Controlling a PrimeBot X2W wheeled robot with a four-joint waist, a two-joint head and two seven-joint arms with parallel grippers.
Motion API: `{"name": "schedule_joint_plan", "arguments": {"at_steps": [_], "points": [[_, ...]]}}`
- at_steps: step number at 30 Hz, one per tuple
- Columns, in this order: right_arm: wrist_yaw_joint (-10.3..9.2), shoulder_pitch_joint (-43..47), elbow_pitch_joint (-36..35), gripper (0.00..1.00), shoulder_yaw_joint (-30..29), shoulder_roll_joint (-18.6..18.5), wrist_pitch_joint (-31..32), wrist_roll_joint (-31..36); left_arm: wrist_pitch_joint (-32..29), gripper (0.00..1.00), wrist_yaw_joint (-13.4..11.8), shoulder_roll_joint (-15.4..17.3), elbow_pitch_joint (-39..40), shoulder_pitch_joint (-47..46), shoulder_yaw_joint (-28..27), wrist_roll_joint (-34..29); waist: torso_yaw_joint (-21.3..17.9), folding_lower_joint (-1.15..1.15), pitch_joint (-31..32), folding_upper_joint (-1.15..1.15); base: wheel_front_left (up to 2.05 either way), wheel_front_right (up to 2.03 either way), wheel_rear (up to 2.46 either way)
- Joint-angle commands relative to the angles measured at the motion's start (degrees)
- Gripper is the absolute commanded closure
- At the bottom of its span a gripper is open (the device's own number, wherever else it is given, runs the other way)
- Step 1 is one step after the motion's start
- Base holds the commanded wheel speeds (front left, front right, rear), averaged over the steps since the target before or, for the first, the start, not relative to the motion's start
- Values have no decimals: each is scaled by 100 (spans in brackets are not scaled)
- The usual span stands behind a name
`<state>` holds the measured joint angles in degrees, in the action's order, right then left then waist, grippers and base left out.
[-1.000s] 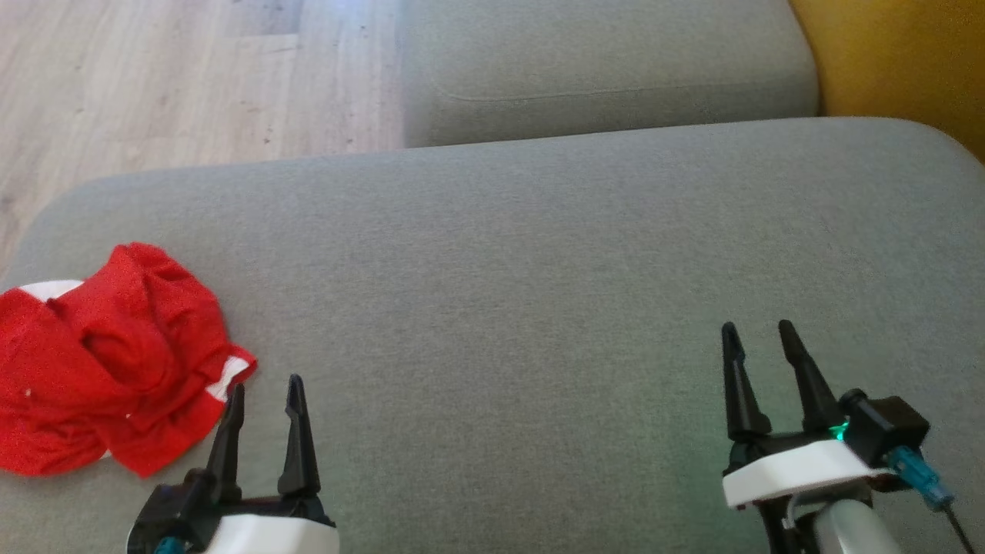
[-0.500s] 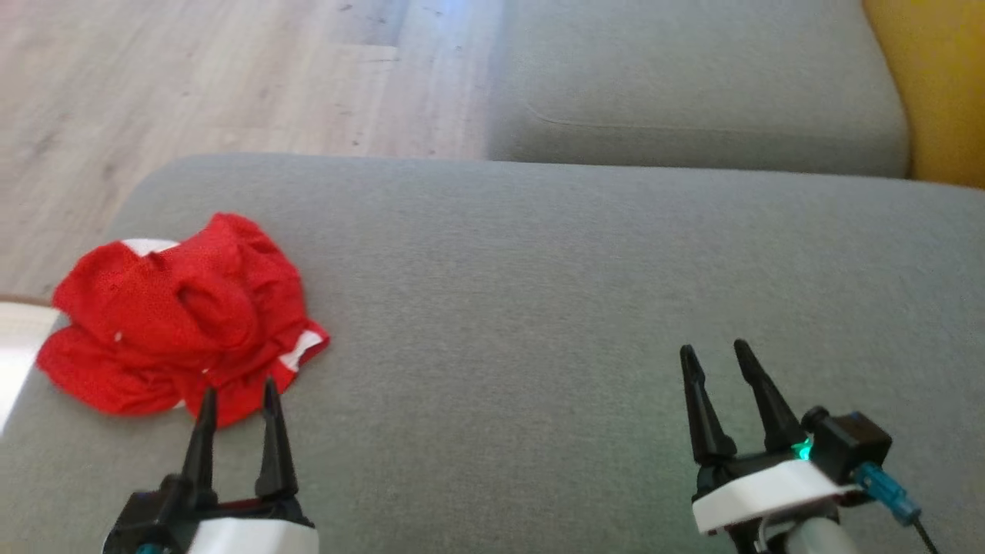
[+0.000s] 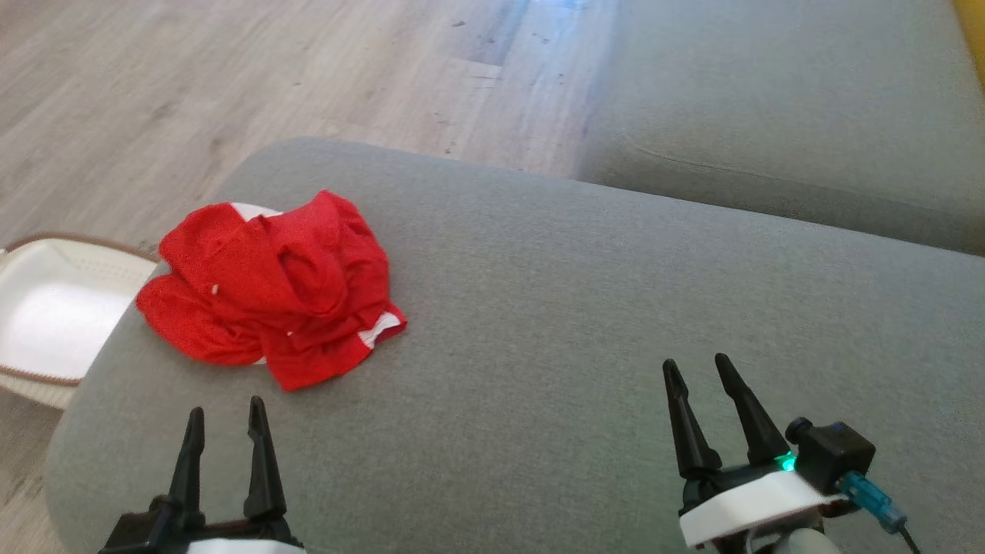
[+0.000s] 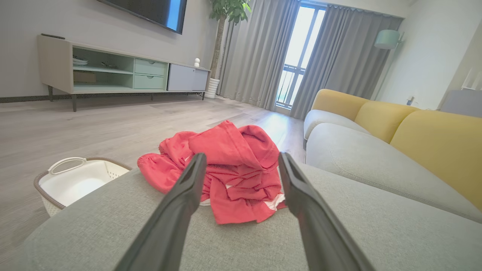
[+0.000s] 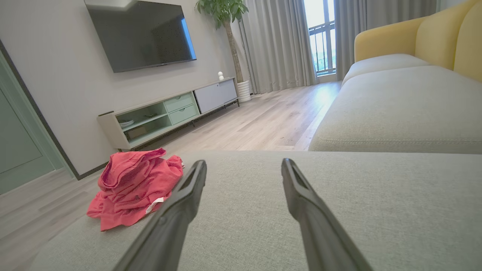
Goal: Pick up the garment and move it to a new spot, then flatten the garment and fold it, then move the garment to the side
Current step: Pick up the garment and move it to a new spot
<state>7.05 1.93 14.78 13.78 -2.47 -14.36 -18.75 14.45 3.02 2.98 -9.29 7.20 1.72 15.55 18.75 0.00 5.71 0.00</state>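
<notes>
View has swung left, so the garment (image 3: 277, 288) on the cushion (image 3: 577, 308) now lies near ahead of left gripper (image 3: 225, 408); it and right gripper (image 3: 696, 362) both spread, empty, pickup next.

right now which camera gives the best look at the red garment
The left wrist view: the red garment sits close, large and centred, folds and white trim clear. The head view shows it whole from above, but smaller. The right wrist view has it off to one side, low-angled.

Crumpled red garment (image 3: 273, 288) lies on grey cushion (image 3: 585, 331).
</notes>
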Motion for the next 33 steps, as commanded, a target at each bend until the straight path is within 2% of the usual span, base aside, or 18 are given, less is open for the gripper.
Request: {"name": "schedule_joint_plan", "arguments": {"at_steps": [1, 11, 19, 24, 33], "points": [[44, -125, -183, 0, 127, -41, -63, -38, 55, 0, 7, -10, 195, -186, -196, -59, 168, 0, 13, 0, 0, 0, 0], [44, -102, -242, 0, 130, -41, -63, -64, 55, 0, 88, -10, 272, -183, -253, -136, 352, 0, -16, 0, 0, 0, 0], [44, -168, -332, 0, 108, -41, -63, 102, 55, 0, 207, 65, 230, -490, -541, -339, 121, 0, -258, 0, 0, 0, 0], [44, -324, -476, 0, -68, -41, -63, 327, -1, 0, 314, 555, -271, -1243, -581, -427, -105, 0, -744, 0, 0, 0, 0], [44, -812, -600, 0, -604, -41, -63, 782, -1235, 0, 435, 1664, -1560, -3162, -376, 3, -492, 0, -1804, 0, 0, 0, 0]]}}
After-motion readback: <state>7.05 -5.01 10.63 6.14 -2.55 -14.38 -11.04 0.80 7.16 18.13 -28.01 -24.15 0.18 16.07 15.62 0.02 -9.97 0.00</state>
